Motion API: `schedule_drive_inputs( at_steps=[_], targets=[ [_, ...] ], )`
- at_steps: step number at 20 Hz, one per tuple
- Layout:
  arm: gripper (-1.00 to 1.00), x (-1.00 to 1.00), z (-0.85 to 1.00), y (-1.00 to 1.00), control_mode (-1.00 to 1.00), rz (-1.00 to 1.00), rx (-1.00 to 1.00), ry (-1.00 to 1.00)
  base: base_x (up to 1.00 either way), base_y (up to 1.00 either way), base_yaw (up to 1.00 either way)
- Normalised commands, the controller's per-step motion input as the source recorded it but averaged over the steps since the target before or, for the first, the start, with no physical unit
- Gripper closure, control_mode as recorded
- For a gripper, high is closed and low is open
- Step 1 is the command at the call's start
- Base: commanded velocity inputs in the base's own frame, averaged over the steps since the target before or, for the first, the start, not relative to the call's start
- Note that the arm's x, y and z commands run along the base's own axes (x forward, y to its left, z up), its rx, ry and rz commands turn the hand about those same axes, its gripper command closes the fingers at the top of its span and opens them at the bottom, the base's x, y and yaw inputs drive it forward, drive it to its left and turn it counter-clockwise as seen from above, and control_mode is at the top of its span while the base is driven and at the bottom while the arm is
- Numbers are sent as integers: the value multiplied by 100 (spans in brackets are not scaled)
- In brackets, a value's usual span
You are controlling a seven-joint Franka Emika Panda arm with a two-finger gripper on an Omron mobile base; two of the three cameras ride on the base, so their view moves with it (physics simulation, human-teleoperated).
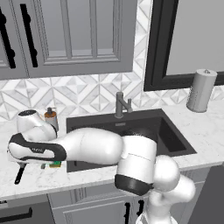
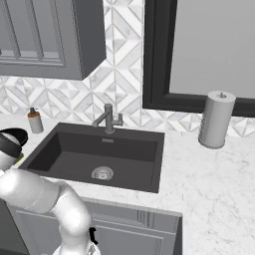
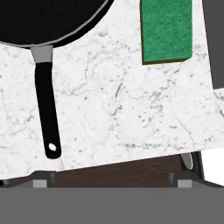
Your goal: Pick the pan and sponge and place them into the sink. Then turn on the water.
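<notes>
I'm looking straight down through the hand camera at the marble counter [image 3: 122, 109], and the gripper [image 3: 109, 183] has its jaws spread wide, the two finger tips poking up far apart at the bottom edge with nothing between them. The pan [image 3: 39, 19] sits at the upper left of this view, black bowl partly cut off by the frame, its long thin handle [image 3: 47, 105] running down toward me and ending in a little hanging hole. The sponge [image 3: 166, 30] lies flat, green face up, to the right of the pan and clear of it, bare marble between the two. A dark edge at the far right of that view I can't identify for certain.

From the left base camera, my arm stretches across the front of the sink [image 1: 175, 140] and out to the left, where the sponge shows just beside the sink's left rim. The sink basin is dark, silver drain [image 2: 102, 173] visible, the grey faucet [image 2: 108, 119] at the back. A soap bottle [image 2: 35, 121] stands left of the sink and a paper towel roll [image 2: 216, 119] off to the right
</notes>
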Motion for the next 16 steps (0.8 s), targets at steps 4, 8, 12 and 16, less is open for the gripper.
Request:
schedule_drive_inputs(
  at_steps=[4, 8, 12, 16],
  targets=[
    [-100, 38, -28, 33, -100, 0, -1, 0, 0, 0, 0],
    [-100, 31, -22, 25, -100, 0, 0, 0, 0, 0, 0],
    [-100, 12, -45, 9, -100, 0, 0, 0, 0, 0, 0],
    [-100, 3, -43, 11, -100, 0, 0, 0, 0, 0, 0]
  ],
)
